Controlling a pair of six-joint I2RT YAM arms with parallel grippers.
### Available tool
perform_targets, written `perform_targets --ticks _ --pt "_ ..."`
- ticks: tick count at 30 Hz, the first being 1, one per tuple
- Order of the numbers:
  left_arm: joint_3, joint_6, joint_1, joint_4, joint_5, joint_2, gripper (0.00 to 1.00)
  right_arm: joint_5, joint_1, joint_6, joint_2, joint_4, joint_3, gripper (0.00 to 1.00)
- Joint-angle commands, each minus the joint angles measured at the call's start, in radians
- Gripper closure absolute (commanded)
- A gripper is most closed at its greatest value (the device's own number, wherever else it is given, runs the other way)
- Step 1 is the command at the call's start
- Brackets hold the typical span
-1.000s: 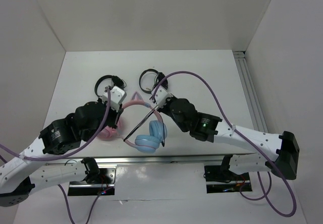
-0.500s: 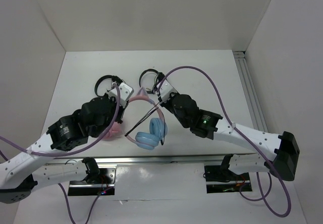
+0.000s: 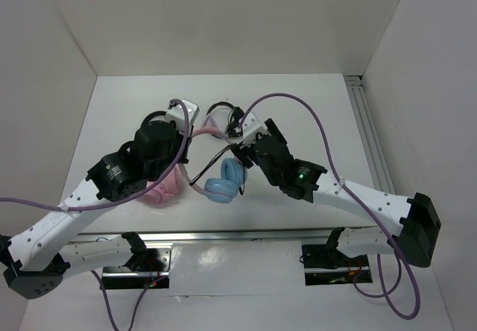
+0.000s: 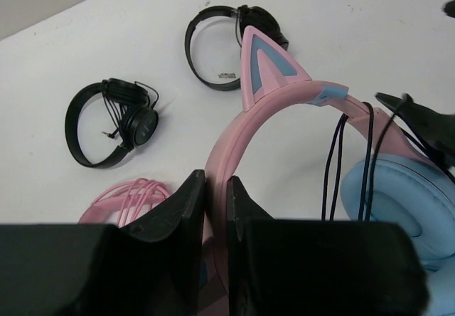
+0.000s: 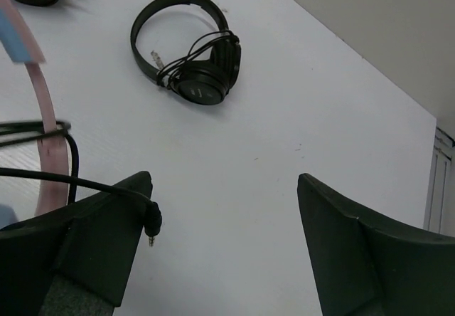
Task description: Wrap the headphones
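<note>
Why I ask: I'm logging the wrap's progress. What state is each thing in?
headphones, headband clamped by the left end effector
cable, looped over the headband, plug hanging free
left end effector, shut on the headphones
right end effector, open, gripping nothing
pink headphones, on the table, cable coiled
black headphones, lying flat, cable wound at the ear cup
other black headphones, lying flat

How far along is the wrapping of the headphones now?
Done: a few strands of cable already lie over the pink headband beside the blue ear cup. In hand: the left hand clamps the headband; the right hand is open and holds nothing. Left: the plug end hangs loose by the right hand's finger and probably needs winding in.
</note>
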Motion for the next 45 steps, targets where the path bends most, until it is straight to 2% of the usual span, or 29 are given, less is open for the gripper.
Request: perform_targets --ticks 1,8,14,21,30,39,45 --pt "0.079 -0.118 0.088 0.137 0.066 0.004 1.0 0.004 -0.013 0.051 -0.04 -0.011 -0.009 0.08" --pt "0.067 -0.164 0.25 0.149 0.251 0.05 1.0 -0.005 -0.022 0.06 -0.121 -0.049 0.018 0.0" --pt "0.035 -0.165 0.286 0.173 0.432 0.059 1.0 0.056 -0.04 0.051 -0.091 -0.039 0.03 0.0" --pt "0.015 -0.146 0.341 0.143 0.652 0.056 1.0 0.081 -0.125 0.071 -0.011 -0.014 0.05 0.0" --pt "0.03 -0.102 0.423 0.03 0.765 0.054 1.0 -0.003 -0.172 0.092 0.012 -0.012 0.06 0.0" --pt "-0.031 -0.146 0.501 0.074 0.776 0.055 1.0 -0.089 -0.183 0.11 -0.022 -0.135 0.106 0.0" --pt "-0.059 -0.178 0.539 0.123 0.86 0.064 1.0 -0.14 -0.192 0.132 -0.009 -0.198 0.144 0.0"
